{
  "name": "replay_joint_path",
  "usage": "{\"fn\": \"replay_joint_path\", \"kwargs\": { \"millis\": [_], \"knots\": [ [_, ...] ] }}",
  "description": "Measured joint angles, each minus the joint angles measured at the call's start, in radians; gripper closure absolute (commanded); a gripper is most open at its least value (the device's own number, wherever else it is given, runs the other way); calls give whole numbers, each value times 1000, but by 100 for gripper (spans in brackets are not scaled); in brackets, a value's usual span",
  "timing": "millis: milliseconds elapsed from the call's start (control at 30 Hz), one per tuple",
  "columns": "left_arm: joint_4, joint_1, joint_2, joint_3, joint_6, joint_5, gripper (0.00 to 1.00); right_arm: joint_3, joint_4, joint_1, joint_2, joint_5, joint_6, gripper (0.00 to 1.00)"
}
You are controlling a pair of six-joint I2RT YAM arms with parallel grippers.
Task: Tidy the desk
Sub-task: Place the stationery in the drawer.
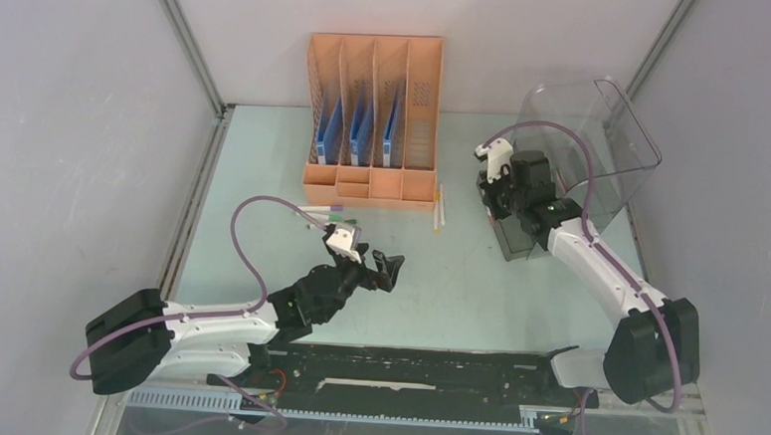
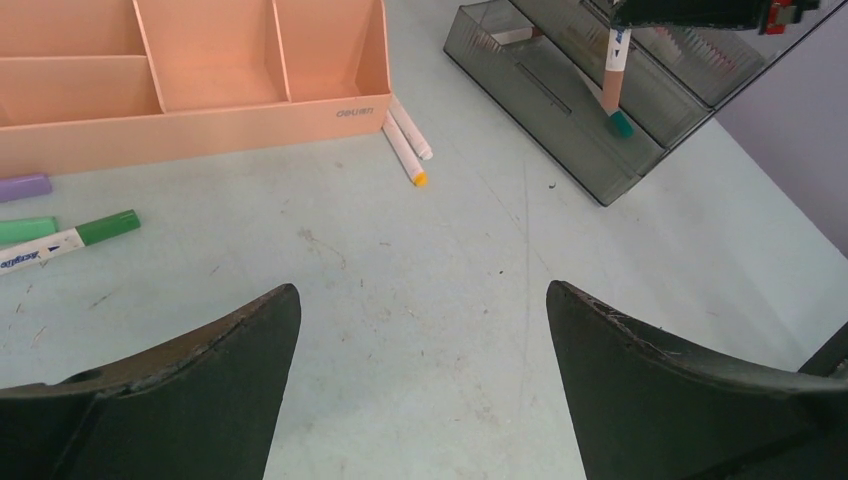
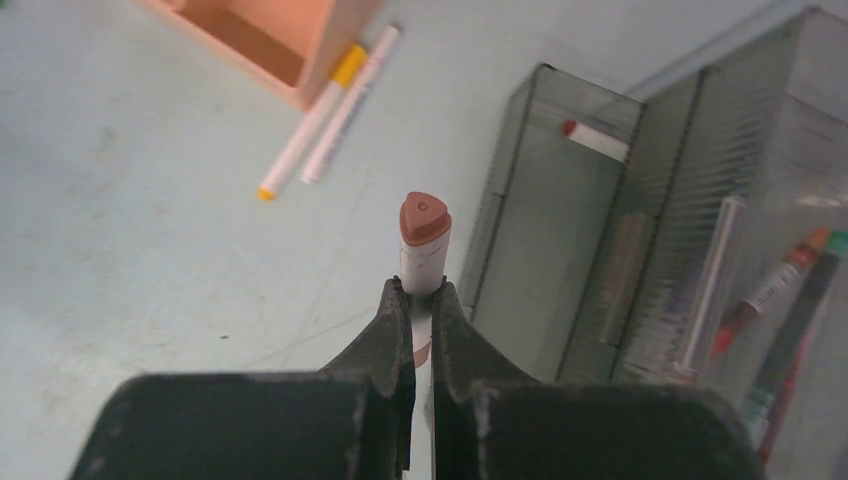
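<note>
- Mid-step: holding marker (image 3: 424,225) over pulled-out drawer (image 2: 545,95) of smoky clear plastic drawer bin (image 1: 605,129); pinched upright in right gripper (image 3: 420,290), jaws narrow on barrel, brown triangular cap up.
- Next, likely: lower into drawer, then let go.
- Left gripper (image 2: 420,300) hovering, jaws wide, nothing held.
- Below both: desk (image 1: 458,271), flat pale mint, smooth, lightly scuffed.
- Yet to tidy: thin cylindrical markers (image 2: 408,140) beside orange file rack (image 1: 372,107).

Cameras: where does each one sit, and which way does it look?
Top: above and behind the arms, looking down on the desk; both arms show.
Left wrist: on the left arm, facing the orange rack; its open left end effector shows.
Right wrist: on the right arm, facing the drawer bin; its right end effector grips a marker.
Shared: both wrist views show two pens beside the rack.
</note>
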Motion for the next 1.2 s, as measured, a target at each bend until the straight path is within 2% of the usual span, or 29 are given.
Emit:
{"fn": "replay_joint_path", "kwargs": {
  "millis": [233,500,767,967,1067,1200],
  "knots": [
    [-7,0,2,-11,0,-1,0,1,35,-5,105,174,-14,100],
    [-7,0,2,-11,-1,-1,0,1,50,-5,167,286,-35,97],
    [-7,0,27,-11,-3,-1,0,1,70,-5,198,332,-56,83],
    [-32,0,69,-7,-11,-2,0,19,60,-5,226,336,-61,67],
    [-67,0,103,18,-16,-2,0,32,49,-5,226,328,-62,60],
    [-111,0,161,87,-26,-1,1,55,22,-5,224,296,-59,55]
  ]
}}
